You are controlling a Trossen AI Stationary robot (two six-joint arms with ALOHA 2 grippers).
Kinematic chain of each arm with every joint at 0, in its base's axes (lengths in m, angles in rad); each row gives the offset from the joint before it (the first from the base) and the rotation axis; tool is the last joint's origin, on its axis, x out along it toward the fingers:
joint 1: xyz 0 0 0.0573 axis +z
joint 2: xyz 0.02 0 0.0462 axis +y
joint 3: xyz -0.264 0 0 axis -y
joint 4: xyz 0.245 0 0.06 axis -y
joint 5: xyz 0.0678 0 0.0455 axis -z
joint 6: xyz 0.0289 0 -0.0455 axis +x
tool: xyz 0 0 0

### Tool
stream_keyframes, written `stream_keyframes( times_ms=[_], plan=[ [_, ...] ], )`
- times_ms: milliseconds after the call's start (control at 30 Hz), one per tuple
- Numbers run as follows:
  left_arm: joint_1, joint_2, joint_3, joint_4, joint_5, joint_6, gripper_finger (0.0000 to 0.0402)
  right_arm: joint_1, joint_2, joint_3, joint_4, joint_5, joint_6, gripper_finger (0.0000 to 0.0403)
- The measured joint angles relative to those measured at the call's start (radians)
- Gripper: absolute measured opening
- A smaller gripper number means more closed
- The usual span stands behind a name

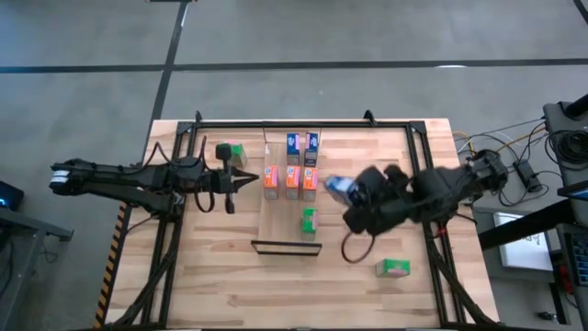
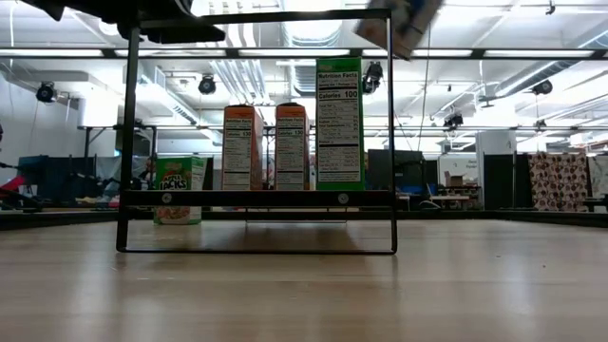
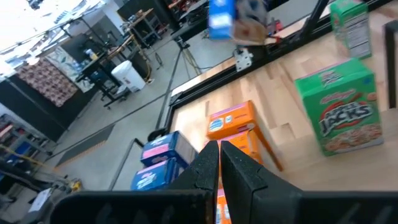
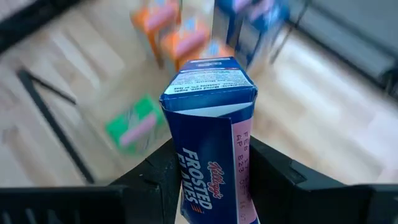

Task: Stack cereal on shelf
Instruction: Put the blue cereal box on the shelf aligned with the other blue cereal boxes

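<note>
The table (image 1: 230, 294) carries the shelf (image 1: 285, 221), a pale strip in its middle with a dark lip at the near end; the boxes stand on it in tidy rows, probably to leave room for more; three orange boxes (image 1: 291, 179) are in one row, two blue boxes (image 1: 302, 143) behind them at the far end, and one green box (image 1: 309, 221) nearer the lip; another green box (image 1: 230, 153) waits left of the shelf and one green box (image 1: 393, 268) lies at the near right; the right gripper (image 1: 354, 195) grips the third blue box (image 4: 211, 137) by its sides, held above the table just right of the shelf, I think to bring it to the blue row; the left gripper (image 3: 219, 163) is closed and empty, left of the shelf.
</note>
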Motion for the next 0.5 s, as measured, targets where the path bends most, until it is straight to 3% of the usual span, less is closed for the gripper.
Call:
stream_keyframes(
  times_ms=[300,500],
  plan=[
    [0.084,-0.001,0.0,0.014,0.0,0.05,0.0,-0.222,0.019,0.088,0.269,0.031,-0.467,0.0144],
    [0.169,-0.001,0.0,0.001,0.0,0.053,0.0,-0.389,0.019,0.09,0.458,-0.075,-0.657,0.0144]
  ],
)
